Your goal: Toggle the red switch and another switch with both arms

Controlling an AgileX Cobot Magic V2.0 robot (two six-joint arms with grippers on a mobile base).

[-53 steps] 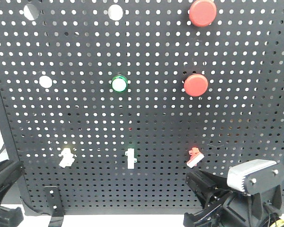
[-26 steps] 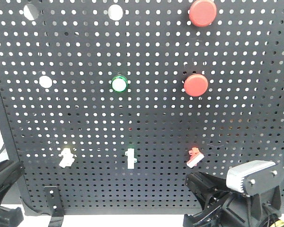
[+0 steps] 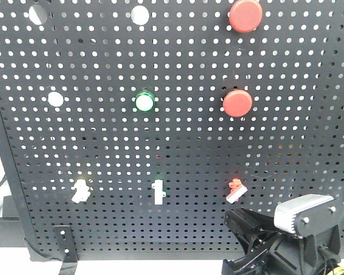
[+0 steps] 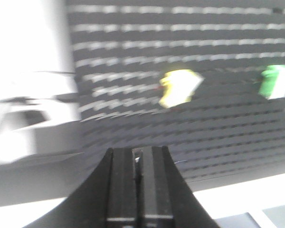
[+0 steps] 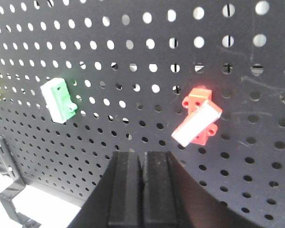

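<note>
red switch (image 5: 197, 116), R fingers (image 5: 126, 190) closed below

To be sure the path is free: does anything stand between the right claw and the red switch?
Nothing visible does. The right claw sits below and left of the red switch, with only bare pegboard between them; the green switch is well off to the left.
</note>
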